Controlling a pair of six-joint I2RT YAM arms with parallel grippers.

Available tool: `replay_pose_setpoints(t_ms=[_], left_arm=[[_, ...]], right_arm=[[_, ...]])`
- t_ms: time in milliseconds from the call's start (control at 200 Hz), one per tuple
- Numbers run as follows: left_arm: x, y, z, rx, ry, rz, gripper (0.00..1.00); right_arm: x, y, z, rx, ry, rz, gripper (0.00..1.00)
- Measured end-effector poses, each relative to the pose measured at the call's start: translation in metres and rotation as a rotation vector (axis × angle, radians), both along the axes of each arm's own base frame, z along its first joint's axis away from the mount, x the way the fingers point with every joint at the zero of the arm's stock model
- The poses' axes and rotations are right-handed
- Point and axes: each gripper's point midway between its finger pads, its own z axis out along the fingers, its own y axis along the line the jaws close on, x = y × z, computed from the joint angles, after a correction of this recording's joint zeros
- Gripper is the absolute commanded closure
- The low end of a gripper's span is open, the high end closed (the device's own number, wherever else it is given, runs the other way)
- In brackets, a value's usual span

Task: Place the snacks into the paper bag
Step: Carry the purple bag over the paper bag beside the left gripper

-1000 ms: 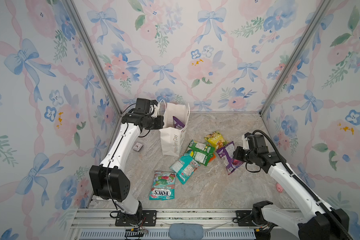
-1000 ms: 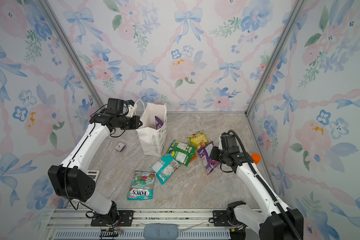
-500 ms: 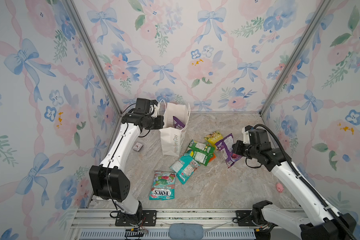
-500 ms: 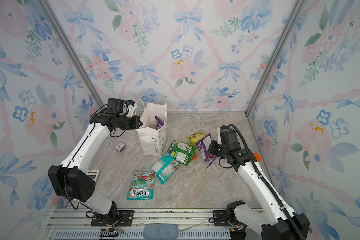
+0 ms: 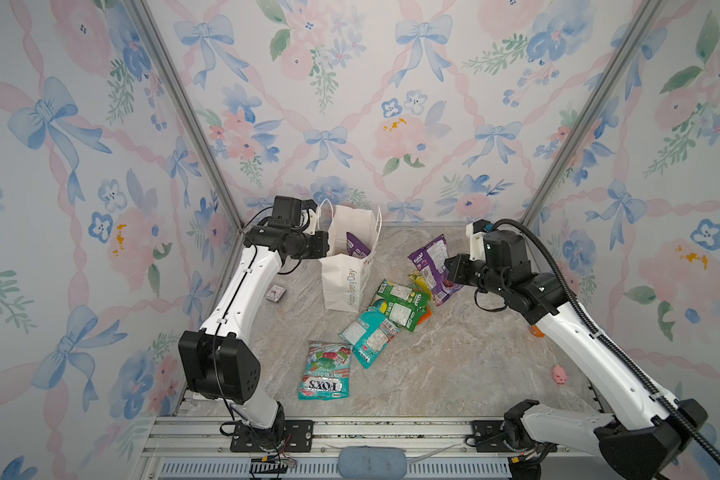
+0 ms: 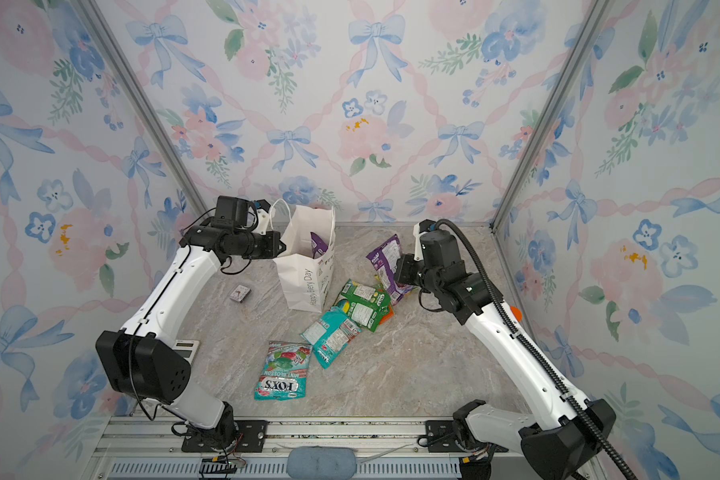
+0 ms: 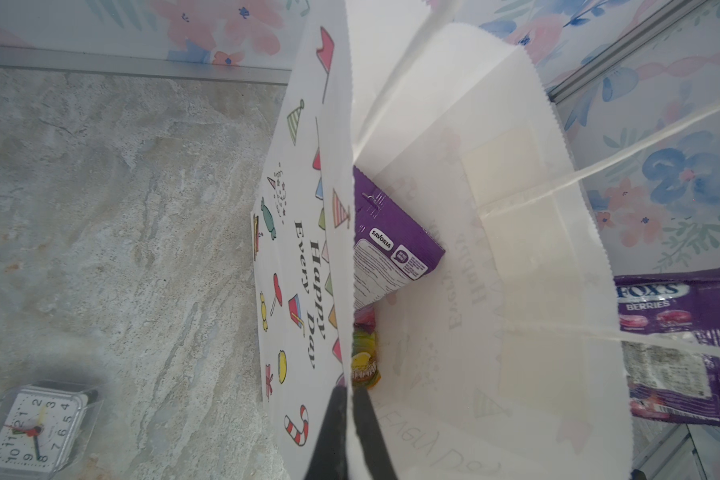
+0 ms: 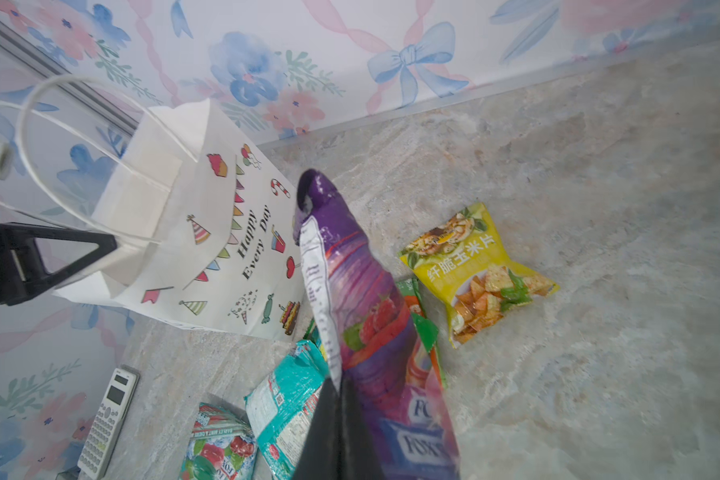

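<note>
At the back left, our left tool (image 5: 324, 249) pinches the bag (image 5: 344, 286) by its rim, with a purple packet (image 5: 357, 246) inside. To its right, our right tool (image 5: 449, 266) grips a berry packet (image 5: 429, 259) aloft; other snacks (image 5: 400, 305) lie on the tabletop (image 5: 454, 374).

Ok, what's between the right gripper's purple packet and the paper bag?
Only bare tabletop separates purple packet and paper bag in both top views; the green packet lies nearer the front.
</note>
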Motion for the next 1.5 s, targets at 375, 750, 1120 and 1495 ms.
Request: replay_pose_setpoints(t_ms=[375,750,1120,1495], left_arm=[[0.0,0.0,0.0,0.0,0.001,0.0,1.0],[0.0,0.001,-0.001,0.007,0.0,0.005,1.0],[0.0,0.0,-0.001,0.009,0.0,0.003,1.0],[0.0,0.0,-0.001,0.009,-0.001,0.004,1.0]], right_arm=[[-0.022,0.069,0.072,0.047,-0.151,0.177,1.0],[-0.039,0.112,0.094,0.079,-0.184,0.277,1.0],[-0.04,0.126,0.104,0.092,-0.222,0.285,1.0],[-0.035,0.129,0.108,0.103,-0.241,0.271,1.0]])
